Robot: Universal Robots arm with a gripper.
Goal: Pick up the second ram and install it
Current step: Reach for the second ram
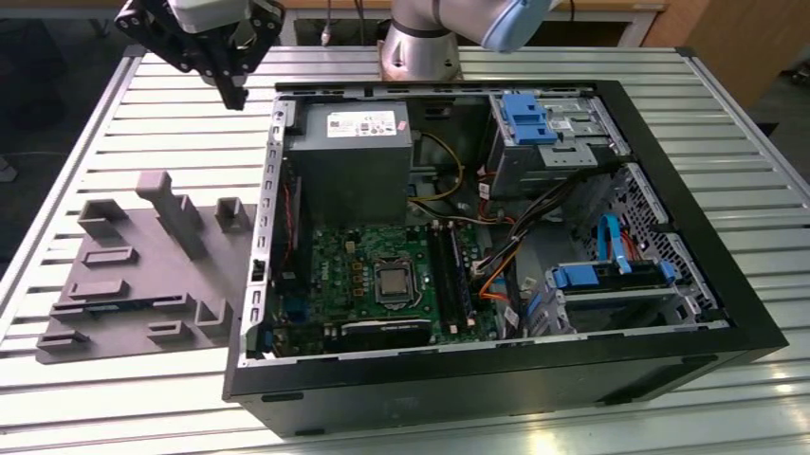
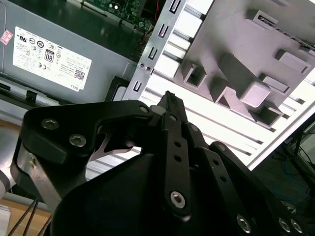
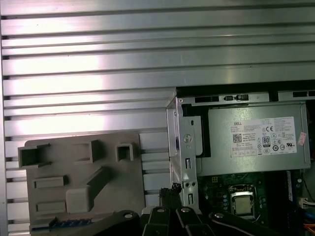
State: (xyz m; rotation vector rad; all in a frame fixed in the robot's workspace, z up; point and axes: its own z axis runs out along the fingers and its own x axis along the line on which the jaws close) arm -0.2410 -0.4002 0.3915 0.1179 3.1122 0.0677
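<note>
The slatted metal table [image 1: 152, 123] holds a big open computer case [image 1: 506, 398]. Inside it, the exterior view shows part of the green board [image 1: 360, 270] and its long black slots [image 1: 452, 275].

Just beside the case, on the exterior view's left, lies the grey tray [image 1: 133, 308] with its upright blocks.

The gripper [image 1: 234, 95] hangs over the table near the case's far corner, well apart from the tray. Its jaws are pinched close together with nothing between them. The second wrist view shows this from close up.

In the first wrist view, the second ram [image 3: 69, 223] looks like a thin blue strip lying low in the tray. I think it is light, stiff and easy to break. It is best held by its long thin edges, not by the chips.
</note>
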